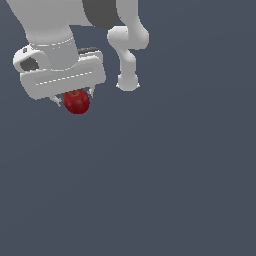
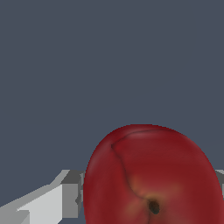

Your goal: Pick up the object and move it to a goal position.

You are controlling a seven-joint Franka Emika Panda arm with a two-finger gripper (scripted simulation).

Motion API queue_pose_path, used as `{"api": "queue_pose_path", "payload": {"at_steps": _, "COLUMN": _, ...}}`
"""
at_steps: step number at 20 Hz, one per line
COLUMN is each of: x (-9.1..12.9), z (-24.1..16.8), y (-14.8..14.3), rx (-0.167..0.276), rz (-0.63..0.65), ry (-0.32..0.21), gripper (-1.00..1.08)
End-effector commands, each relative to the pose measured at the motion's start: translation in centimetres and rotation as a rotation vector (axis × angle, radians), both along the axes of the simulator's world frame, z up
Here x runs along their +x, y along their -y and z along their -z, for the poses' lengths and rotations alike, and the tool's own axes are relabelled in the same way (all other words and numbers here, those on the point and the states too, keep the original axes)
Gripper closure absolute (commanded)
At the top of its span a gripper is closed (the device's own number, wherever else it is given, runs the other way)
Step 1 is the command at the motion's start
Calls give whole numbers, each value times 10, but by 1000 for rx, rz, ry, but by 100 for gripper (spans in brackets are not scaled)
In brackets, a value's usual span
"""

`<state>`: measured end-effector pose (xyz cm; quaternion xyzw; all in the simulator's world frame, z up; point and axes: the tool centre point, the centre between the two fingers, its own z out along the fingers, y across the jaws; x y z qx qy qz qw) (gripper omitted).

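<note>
The object is a small glossy dark-red apple-like ball, held just under the white hand at the exterior view's upper left. My gripper is shut on it, with short grey fingertips showing on either side of the ball. In the wrist view the object fills much of the picture, its dark stem pit facing the camera, and a grey-white finger presses against its side. The other finger is almost hidden behind the ball. No goal marker shows in either view.
The white arm links hang at the top of the exterior view, to the right of the hand. Everything else in both views is a plain dark blue-grey surface.
</note>
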<state>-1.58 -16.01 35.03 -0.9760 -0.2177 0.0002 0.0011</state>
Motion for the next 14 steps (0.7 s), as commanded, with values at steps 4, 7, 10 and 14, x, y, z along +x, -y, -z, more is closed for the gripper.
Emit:
{"api": "queue_pose_path", "payload": {"at_steps": 4, "x": 7, "z": -43, "y": 20, "rx": -1, "rz": -1, "ry": 1, "gripper": 108}}
{"api": "queue_pose_path", "payload": {"at_steps": 7, "x": 10, "z": -62, "y": 30, "rx": -1, "rz": -1, "ry": 1, "gripper": 108}}
{"api": "queue_pose_path", "payload": {"at_steps": 10, "x": 14, "z": -80, "y": 38, "rx": -1, "rz": -1, "ry": 1, "gripper": 108}}
{"api": "queue_pose_path", "payload": {"at_steps": 14, "x": 18, "z": -100, "y": 48, "rx": -2, "rz": -1, "ry": 1, "gripper": 108}}
